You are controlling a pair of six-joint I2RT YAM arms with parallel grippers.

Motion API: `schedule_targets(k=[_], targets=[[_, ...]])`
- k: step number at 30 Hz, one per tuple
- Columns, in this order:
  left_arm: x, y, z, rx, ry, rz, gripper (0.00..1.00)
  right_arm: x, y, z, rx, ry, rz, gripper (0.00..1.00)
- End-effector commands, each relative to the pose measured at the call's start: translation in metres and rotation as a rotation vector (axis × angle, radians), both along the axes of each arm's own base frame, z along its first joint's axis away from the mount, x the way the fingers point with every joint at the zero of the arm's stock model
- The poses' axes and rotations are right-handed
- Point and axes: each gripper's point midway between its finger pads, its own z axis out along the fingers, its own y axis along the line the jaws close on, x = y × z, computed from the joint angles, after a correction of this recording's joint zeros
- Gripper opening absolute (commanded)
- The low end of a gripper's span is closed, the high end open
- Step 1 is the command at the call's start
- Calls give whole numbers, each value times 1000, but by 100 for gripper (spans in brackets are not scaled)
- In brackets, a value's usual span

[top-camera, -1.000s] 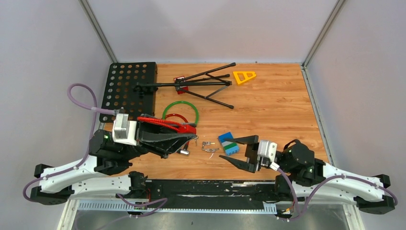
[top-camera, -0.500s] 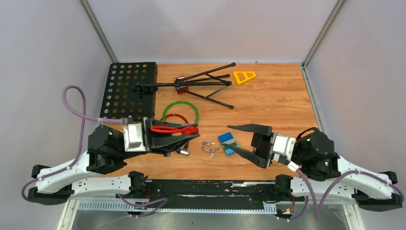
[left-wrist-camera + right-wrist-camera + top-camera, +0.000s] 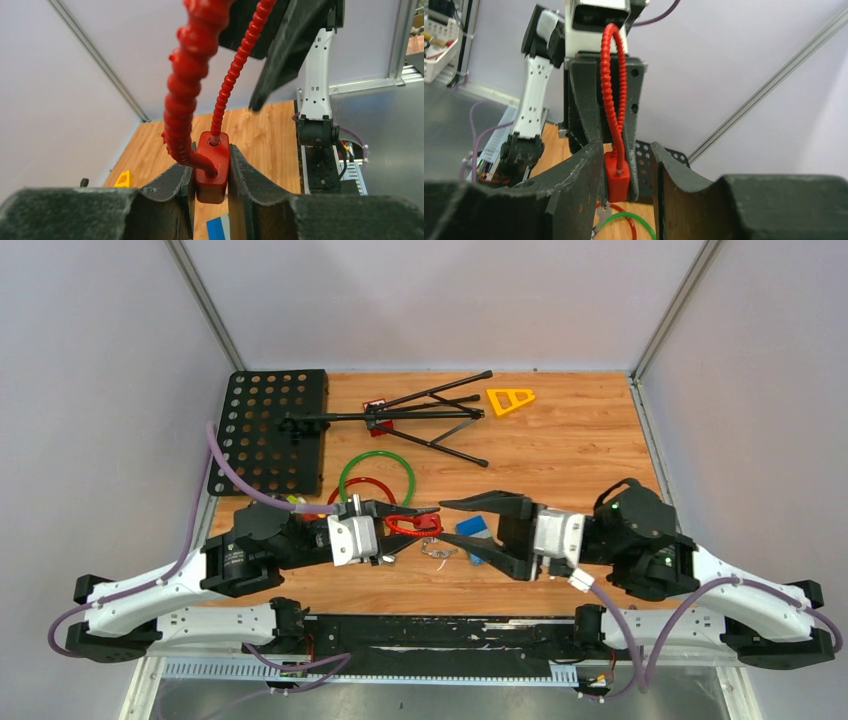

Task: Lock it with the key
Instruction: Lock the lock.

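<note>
Left wrist view: the left gripper (image 3: 211,175) pinches the red lock (image 3: 213,152) tight. The right gripper (image 3: 626,148) is partly open, facing it.

Lab test cell: grey panel walls (image 3: 430,300) enclose a wooden table (image 3: 570,455).

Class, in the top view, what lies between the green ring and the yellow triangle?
The legs of the folded black stand cross that stretch, as the top view shows.
</note>
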Motion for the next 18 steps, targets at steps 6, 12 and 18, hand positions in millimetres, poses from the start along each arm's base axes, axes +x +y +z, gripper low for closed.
schedule_targets(k=[6,12,18], targets=[[-4,7,19,-37,-53,-14,0,-14,8,-13,-57,-33,77,40],[-4,6,16,-34,-48,-13,0,-17,4,-8,-33,-38,93,37],[-5,6,16,-34,-48,-19,0,-15,5,-8,-27,-35,82,30]])
